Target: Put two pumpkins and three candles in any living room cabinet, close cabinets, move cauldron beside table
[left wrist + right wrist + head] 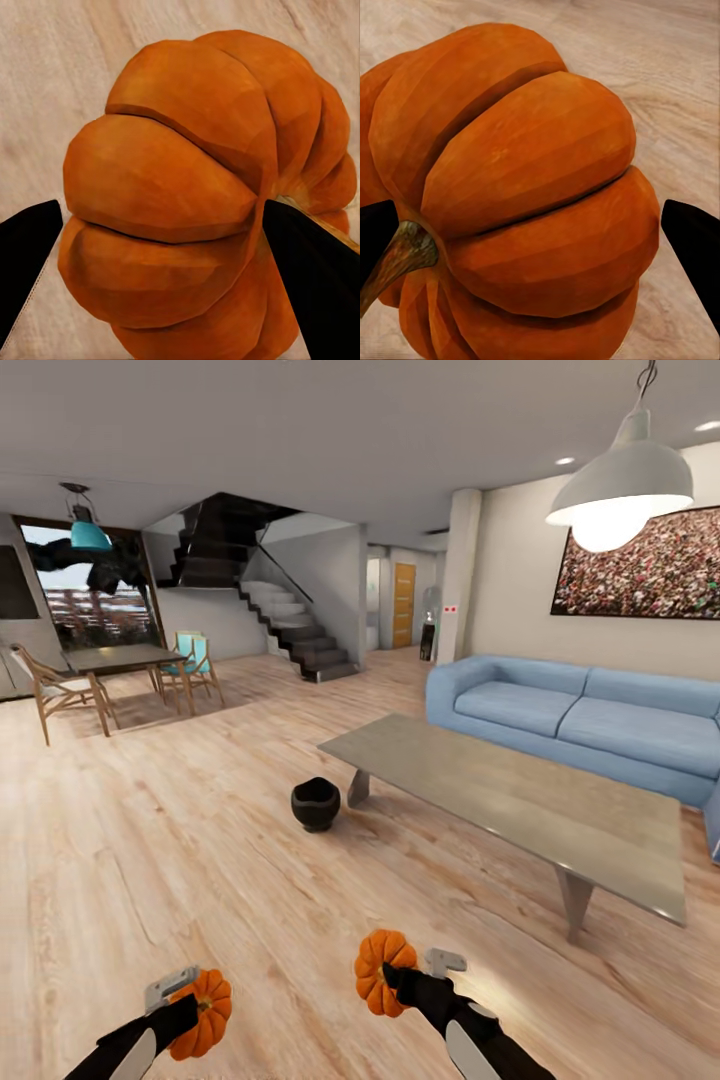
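Two pumpkins, one in each gripper, over the pale plank floor [180,840]. The left gripper [190,1010] is clamped on the left pumpkin [203,1015]; in the left wrist view its black fingers [311,270] press either flank of the ribbed orange body [187,202]. The right gripper [392,972] grips the right pumpkin [380,970], and the right wrist view has the dark fingertips [694,251] flanking it, with the brown-green stem [401,259] poking out sideways near one finger.

Take the coffee table [520,805] as the landmark: long, grey, on angled legs. Both pumpkins hang on the robot's side of it, well apart from its top, the right one nearer to it than the left. The cauldron [316,803] sits on the floor just beside the table's near-left corner, close to the leg there, upright, mouth open to the ceiling. Beyond the table runs a blue sofa [580,720] along the wall. Far off past the cauldron stand a dining table with chairs [115,670] and a dark staircase [290,630].
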You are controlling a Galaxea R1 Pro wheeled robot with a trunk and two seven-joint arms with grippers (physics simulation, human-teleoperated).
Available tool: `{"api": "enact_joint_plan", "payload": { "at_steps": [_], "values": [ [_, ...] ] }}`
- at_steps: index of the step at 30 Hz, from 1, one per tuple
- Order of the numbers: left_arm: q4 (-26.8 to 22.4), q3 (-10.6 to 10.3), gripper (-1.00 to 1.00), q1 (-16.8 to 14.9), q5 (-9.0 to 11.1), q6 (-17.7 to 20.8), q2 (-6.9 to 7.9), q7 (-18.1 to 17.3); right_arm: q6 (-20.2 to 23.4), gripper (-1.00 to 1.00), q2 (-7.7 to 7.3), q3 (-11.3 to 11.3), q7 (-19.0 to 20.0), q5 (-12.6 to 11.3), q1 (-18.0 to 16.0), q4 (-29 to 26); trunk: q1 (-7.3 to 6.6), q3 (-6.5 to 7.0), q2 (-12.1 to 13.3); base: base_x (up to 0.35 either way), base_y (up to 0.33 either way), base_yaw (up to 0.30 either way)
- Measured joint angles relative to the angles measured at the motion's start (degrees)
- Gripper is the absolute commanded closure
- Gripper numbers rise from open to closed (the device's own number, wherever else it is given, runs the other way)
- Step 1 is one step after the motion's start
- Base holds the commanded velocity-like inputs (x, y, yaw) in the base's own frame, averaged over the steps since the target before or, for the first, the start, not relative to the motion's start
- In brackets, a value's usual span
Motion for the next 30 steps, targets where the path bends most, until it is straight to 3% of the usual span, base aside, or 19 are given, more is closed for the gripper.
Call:
{"api": "enact_joint_plan", "payload": {
  "at_steps": [5,11,30],
  "values": [
    [0.1,-0.1,1.00,0.0,0.1,-0.2,-0.06,0.0,-0.1,1.00,0.02,0.0,-0.1,0.9,0.0,0.4,-1.10,0.90,2.0,0.000,0.000,0.292],
    [1.1,-0.1,1.00,0.0,-0.5,-0.2,-1.36,-0.1,-0.2,1.00,0.16,0.0,-0.2,1.1,0.0,1.2,-2.42,1.97,4.4,0.000,0.000,0.292],
    [1.4,-0.2,1.00,0.0,-0.5,-0.2,-1.68,-0.1,-2.5,1.00,0.20,0.0,-0.1,1.3,0.0,3.9,-6.59,5.39,12.0,0.000,0.000,0.292]
  ]
}}
